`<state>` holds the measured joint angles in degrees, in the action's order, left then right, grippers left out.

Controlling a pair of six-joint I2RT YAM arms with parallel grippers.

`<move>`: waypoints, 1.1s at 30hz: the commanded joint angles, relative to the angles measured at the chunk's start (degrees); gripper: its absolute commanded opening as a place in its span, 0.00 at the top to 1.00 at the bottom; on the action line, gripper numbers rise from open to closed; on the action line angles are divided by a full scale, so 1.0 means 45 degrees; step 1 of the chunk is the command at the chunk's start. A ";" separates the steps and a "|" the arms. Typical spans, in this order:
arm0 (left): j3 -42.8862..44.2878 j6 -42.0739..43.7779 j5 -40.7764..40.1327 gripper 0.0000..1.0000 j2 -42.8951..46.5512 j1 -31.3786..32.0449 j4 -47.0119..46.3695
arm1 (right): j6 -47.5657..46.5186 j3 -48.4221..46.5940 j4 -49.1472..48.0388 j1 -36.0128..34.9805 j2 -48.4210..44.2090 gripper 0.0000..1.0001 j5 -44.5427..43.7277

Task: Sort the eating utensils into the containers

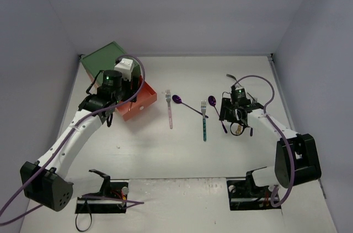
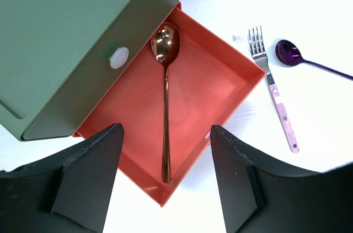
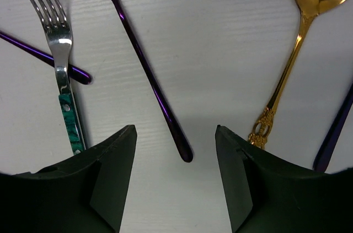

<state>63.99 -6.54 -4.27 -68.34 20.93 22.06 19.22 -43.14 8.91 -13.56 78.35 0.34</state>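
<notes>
Gaping empty, left claw (image 2: 165, 134) above copper spoon (image 2: 166, 44) in drawer (image 2: 212, 81).

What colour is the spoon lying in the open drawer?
Shiny copper; the spoon shows best in the left wrist view.

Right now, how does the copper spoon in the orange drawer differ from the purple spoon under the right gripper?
Colour: the copper spoon is copper-toned, the purple spoon violet. Place: the copper spoon lies in the orange-red drawer; the purple spoon lies on the table. Neighbours: the copper spoon is alone in view there; the purple spoon lies between a teal-handled fork and a gold spoon. Both are shiny, slim-handled spoons.
</notes>
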 commanded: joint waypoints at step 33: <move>0.0195 -0.0257 0.0090 0.39 -0.0342 -0.0080 -0.0157 | -0.2103 -0.4184 -0.0496 -0.0279 0.5948 0.65 0.0616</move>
<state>63.94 -7.14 -4.27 -70.12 20.93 23.39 9.92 -60.57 6.30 -14.33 103.23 2.37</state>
